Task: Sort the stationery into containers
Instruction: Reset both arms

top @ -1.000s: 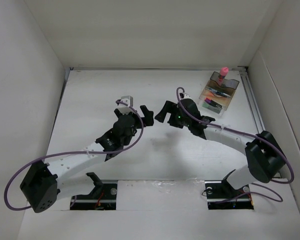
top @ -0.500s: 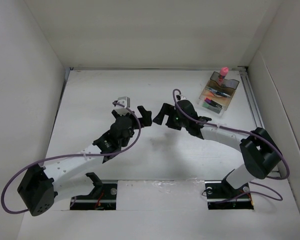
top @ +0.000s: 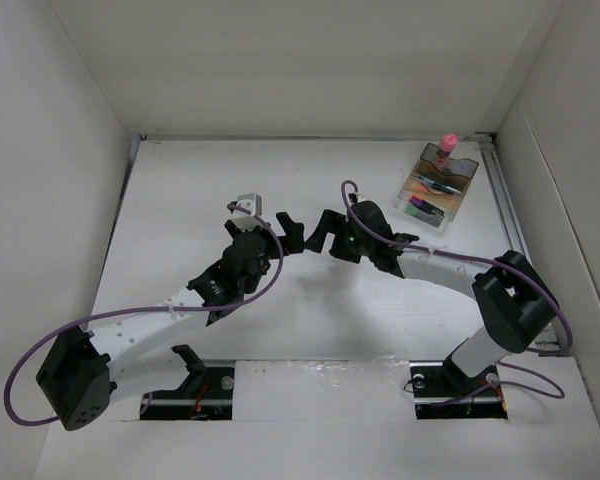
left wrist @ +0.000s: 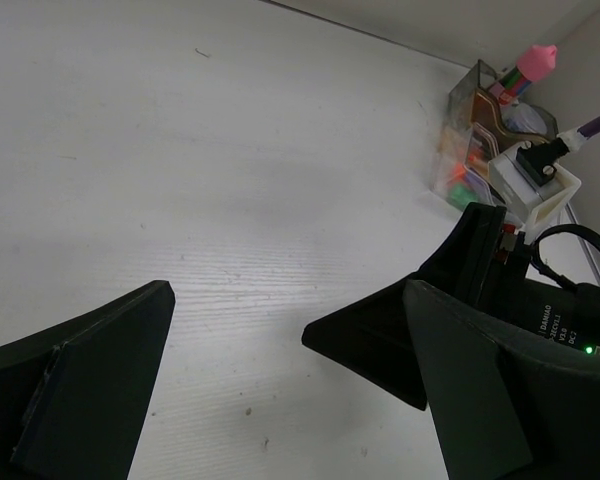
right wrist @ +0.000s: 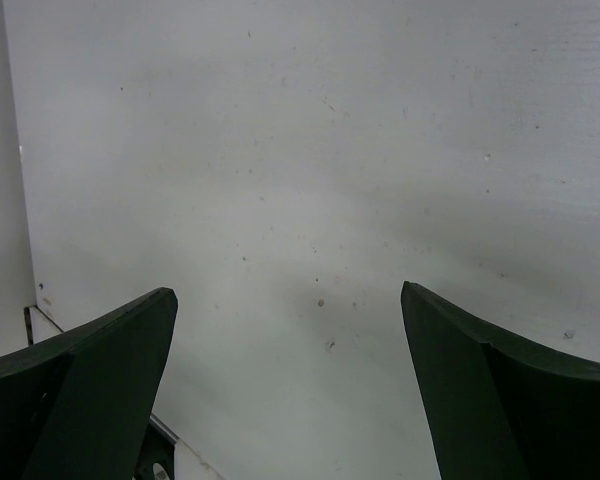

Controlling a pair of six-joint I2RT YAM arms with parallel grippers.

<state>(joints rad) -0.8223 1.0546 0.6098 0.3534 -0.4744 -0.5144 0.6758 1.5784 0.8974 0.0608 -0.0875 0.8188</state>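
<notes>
Stationery [top: 432, 188] sits gathered in the smoky-brown organiser [top: 458, 172] at the far right corner of the table [top: 200, 180]; the pink-capped bottle [top: 446, 143] stands upright at its far end, and coloured-tipped markers [top: 417, 208] lie in the nearer compartments; which piece lies in which compartment is too small to tell. No other loose piece shows in any view.

The left gripper [top: 285, 232] and the right gripper [top: 328, 232] hover near each other over the middle of the table, well apart from the organiser; both sets of jaws stand wide apart and hold nothing.

The sorting looks finished, so the step in hand is probably a clean retreat. To do it well, draw each arm back along its own side so the close-set wrists do not clip one another; keep the right arm [top: 445, 270] away from the organiser, which looks light enough to slide if nudged; leave the jaws apart.
</notes>
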